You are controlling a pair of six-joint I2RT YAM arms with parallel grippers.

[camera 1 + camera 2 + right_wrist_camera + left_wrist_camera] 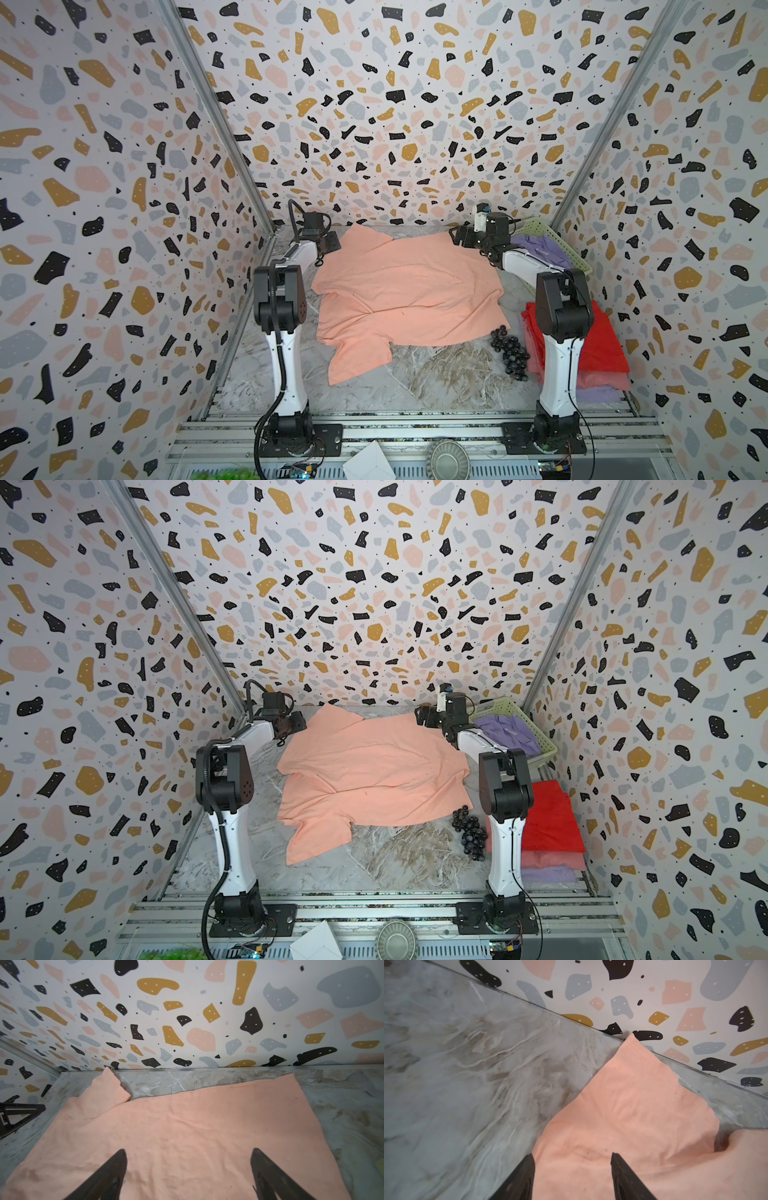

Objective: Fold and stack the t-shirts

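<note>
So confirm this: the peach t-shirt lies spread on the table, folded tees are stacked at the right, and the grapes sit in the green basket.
Wrong on the grapes: they lie on the table beside the peach t-shirt, not in the green basket, which holds a lavender garment. Both top views show it. The rest stands.

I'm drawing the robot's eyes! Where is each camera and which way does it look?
Top views: twin eyes high above the front, looking down toward the back wall; both whole arms flank the peach t-shirt.
Left wrist: on the left arm, low over the table, facing the back wall; only the open left gripper shows.
Right wrist: on the right arm, facing the back wall; the open right gripper shows, plus the left one's tip.
Shared: both wrist views see the shirt's pointed far corner.
</note>
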